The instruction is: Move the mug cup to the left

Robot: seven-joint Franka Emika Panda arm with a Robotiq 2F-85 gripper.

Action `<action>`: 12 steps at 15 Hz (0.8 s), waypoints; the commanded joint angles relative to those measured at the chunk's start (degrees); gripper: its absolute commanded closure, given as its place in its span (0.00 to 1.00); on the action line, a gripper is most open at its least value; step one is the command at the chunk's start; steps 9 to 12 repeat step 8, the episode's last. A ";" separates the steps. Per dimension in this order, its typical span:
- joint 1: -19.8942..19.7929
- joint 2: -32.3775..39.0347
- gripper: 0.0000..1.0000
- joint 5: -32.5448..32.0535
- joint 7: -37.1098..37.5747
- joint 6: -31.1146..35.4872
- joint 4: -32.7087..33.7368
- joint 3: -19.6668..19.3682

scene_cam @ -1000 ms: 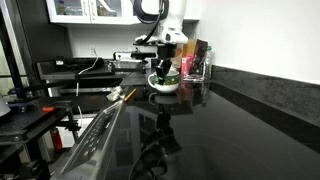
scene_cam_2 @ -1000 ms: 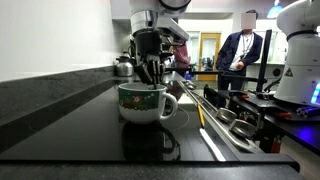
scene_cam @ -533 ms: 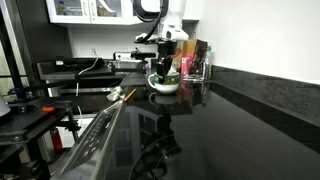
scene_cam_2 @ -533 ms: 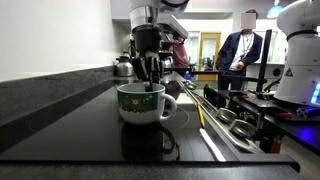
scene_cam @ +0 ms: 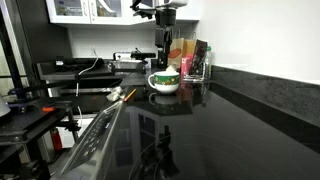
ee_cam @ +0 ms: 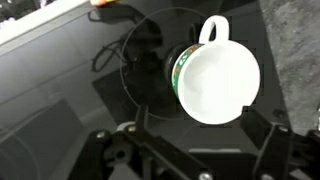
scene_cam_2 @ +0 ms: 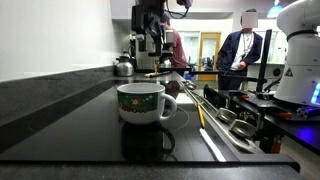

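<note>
My gripper (scene_cam_2: 150, 60) hangs above the mug cup (scene_cam_2: 141, 102), clear of its rim. In the wrist view its fingers (ee_cam: 130, 150) are spread wide and hold nothing. The mug cup stands upright on the glossy black surface (scene_cam_2: 70, 135), just below the gripper.

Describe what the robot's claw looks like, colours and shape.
The claw is black all over: a blocky body that narrows into two jointed fingers made of dark linkage bars, seen best in the wrist view. No markings or labels are legible, and I can't make out any cables on it.
</note>
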 commanded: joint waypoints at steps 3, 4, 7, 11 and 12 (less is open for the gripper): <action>0.03 -8.38 0.00 -2.25 0.92 -2.03 -5.18 0.95; 0.02 -9.32 0.00 -2.67 1.10 -2.04 -5.60 1.20; -0.33 -11.22 0.00 -3.70 1.20 -2.13 -6.70 1.71; -0.33 -11.52 0.00 -4.93 2.25 -1.78 -7.08 1.70; -0.33 -11.52 0.00 -4.93 2.25 -1.78 -7.08 1.70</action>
